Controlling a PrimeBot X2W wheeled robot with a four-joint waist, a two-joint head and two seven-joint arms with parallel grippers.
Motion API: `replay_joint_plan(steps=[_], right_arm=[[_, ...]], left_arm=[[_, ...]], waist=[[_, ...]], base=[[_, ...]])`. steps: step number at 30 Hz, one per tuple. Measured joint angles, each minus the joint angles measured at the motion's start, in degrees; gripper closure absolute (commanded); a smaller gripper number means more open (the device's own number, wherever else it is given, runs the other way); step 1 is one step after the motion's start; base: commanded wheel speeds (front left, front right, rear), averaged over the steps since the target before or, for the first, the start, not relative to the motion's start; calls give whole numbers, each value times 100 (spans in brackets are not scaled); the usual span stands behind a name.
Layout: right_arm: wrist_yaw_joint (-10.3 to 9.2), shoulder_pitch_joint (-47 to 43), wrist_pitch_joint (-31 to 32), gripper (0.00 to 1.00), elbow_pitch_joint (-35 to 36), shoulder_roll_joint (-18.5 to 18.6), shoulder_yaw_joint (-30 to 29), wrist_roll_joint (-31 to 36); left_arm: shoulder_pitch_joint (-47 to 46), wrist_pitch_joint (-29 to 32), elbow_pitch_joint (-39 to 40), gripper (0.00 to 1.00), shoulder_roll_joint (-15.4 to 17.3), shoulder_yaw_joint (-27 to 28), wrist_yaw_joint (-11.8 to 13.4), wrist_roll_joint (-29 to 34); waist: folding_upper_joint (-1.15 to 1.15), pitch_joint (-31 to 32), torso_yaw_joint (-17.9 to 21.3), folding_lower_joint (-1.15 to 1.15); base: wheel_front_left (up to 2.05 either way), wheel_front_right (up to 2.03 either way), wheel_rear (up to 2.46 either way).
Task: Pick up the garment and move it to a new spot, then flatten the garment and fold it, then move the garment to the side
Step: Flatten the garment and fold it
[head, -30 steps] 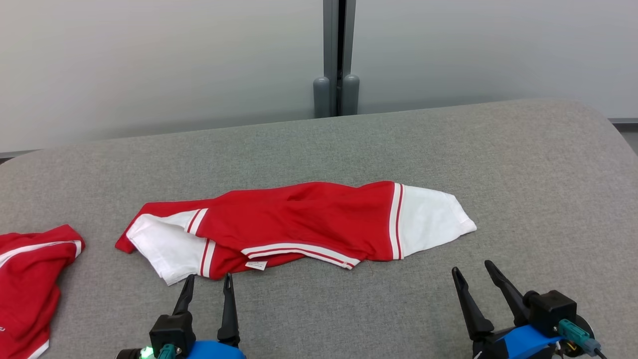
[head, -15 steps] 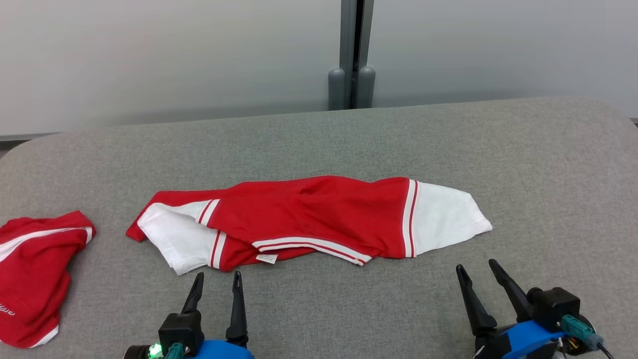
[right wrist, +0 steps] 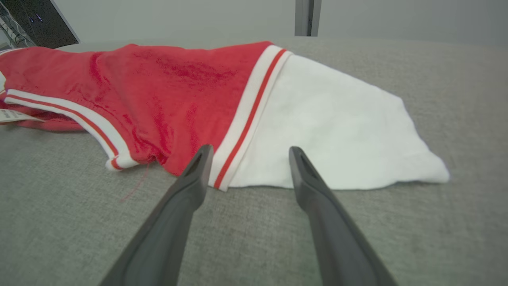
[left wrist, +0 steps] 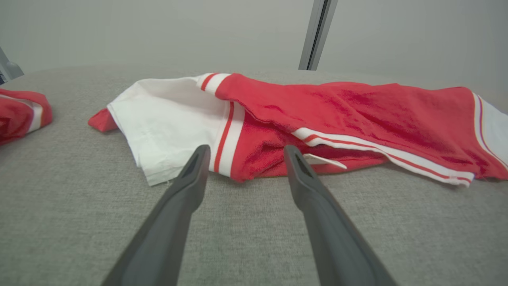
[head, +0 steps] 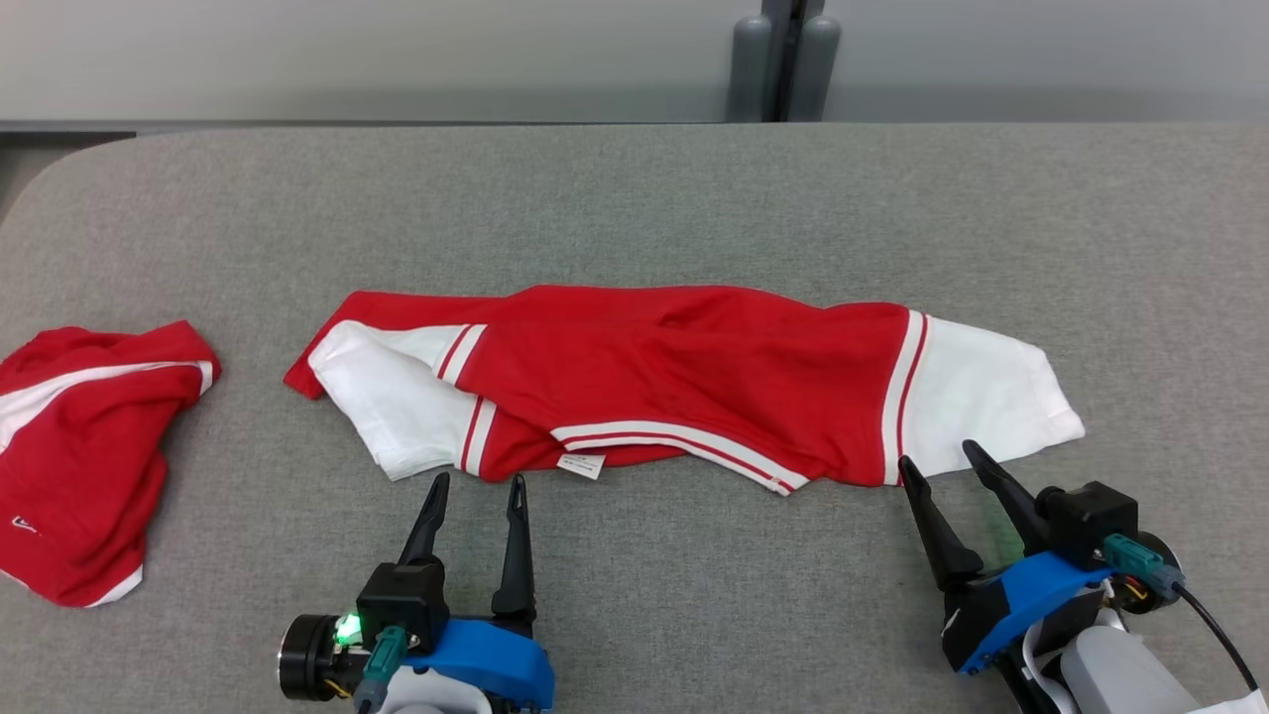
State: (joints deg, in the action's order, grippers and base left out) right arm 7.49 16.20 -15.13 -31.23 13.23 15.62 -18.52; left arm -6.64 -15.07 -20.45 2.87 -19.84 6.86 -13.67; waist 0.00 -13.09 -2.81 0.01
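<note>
The garment (head: 684, 372) is a red shirt with white sleeves and red-and-white stripes, lying loosely folded in a long band across the grey table (head: 634, 198). My left gripper (head: 478, 483) stands open just in front of its left near edge, close to the white sleeve (left wrist: 174, 119) and the small label (left wrist: 323, 159). My right gripper (head: 937, 456) is open too, its tips at the near hem beside the right white sleeve (right wrist: 337, 131). Nothing is between either pair of fingers. The garment (left wrist: 357, 115) (right wrist: 170, 87) lies just beyond the fingertips in both wrist views.
A second red garment (head: 84, 446) with white trim lies crumpled at the table's left edge. A grey post (head: 783, 50) stands behind the table's far edge against a pale wall. A dark screen (right wrist: 35, 22) shows far left in the right wrist view.
The head camera has tilted down and turned, so the scene sits higher and further right. Both grippers have advanced toward the garment's near edge; the right tips now reach the hem. Both stay open.
</note>
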Motion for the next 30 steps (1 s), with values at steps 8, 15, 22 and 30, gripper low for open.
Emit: replay_joint_plan(steps=[8,15,22,30], right_arm=[[0,471,-56,59,-530,193,421,-245],[42,892,-58,100,-594,871,699,-765],[5,2028,-1,100,-547,2324,584,-544],[5,3183,7,0,-1412,3005,775,-285]], left_arm=[[-191,0,58,0,1,-190,125,-74],[-361,0,142,0,2,-377,204,-142],[-645,0,241,0,2,-713,269,-218],[-800,0,360,0,3,-1076,415,-398]], waist=[[0,-418,-272,0],[0,-687,-439,-1],[0,-999,-717,1],[0,-1303,-1196,0]], base=[[0,0,0],[0,0,0],[0,0,0],[0,0,0]])
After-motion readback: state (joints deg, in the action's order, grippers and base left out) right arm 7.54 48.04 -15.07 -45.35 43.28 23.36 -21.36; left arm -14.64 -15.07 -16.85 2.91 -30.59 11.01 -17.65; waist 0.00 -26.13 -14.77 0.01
